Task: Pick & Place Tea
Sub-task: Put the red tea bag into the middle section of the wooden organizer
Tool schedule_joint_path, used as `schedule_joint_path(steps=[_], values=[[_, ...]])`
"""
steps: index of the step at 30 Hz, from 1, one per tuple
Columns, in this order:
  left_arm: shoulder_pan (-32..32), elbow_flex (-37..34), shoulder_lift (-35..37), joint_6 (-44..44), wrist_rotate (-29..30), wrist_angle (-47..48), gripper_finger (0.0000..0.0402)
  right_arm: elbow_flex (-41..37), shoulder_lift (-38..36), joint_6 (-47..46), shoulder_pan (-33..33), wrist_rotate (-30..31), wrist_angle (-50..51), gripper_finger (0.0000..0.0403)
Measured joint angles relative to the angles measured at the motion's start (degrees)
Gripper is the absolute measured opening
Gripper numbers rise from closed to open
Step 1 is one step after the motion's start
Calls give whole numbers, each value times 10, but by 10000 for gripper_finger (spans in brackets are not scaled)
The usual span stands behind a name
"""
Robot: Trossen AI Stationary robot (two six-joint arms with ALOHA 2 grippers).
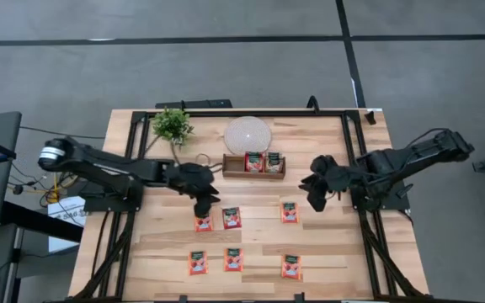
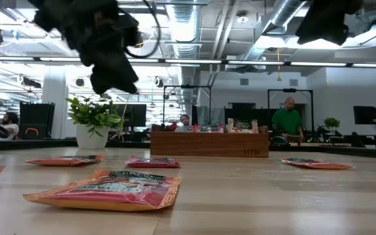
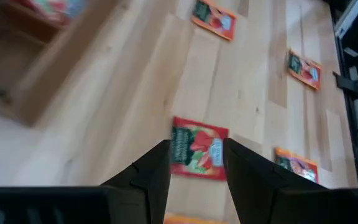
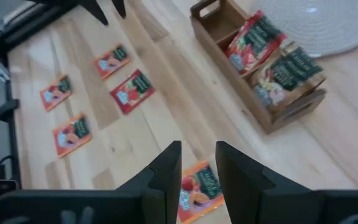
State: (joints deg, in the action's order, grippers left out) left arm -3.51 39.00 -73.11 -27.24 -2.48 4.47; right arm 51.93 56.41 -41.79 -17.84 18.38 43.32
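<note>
From the high view I have the left gripper [image 1: 204, 204] hanging just left of centre frame, above the gap between the wooden box [image 1: 253, 173] and the top row of packets. Its jaws stand open; in the left wrist view the two fingers [image 3: 157, 171] frame a red tea packet [image 3: 196, 148] lying flat on the table, apart from them.

The right gripper [image 1: 317, 195] sits right of centre, beside the box's right end and above the packet [image 1: 289, 212] at the right of the upper row. Its jaws are also parted, holding nothing; its wrist view shows an orange packet [image 4: 197, 192] between the fingertips, down on the boards.

I count six loose packets in the lower middle of the high view: three in an upper row and three nearer the bottom edge of the table [image 1: 335, 252], each well apart from its neighbours. The lower row lies close to the table's bottom rim. Two more packets [image 1: 263, 162] stand upright in the right half of the box; its left half has bare wood showing.

Behind the box, toward the top of the frame, a round white mat [image 1: 247, 135] lies near the far edge, with a small potted plant [image 1: 172, 124] to its left. Bare table runs down both sides, beside the dark frame rails.
</note>
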Motion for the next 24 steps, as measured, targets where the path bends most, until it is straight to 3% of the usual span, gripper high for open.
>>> schedule_joint_path(steps=[6, 14, 24], values=[[-26, 95, -115, 33, -8, 13, 137, -20, 2, -13, -30, 14, -6, 93], [-33, 231, -232, 58, 63, 197, 137, -35, 11, -13, -52, 15, -14, 93], [-60, 258, -295, 37, 67, 223, 137, -37, 10, 12, -51, 15, -20, 93]])
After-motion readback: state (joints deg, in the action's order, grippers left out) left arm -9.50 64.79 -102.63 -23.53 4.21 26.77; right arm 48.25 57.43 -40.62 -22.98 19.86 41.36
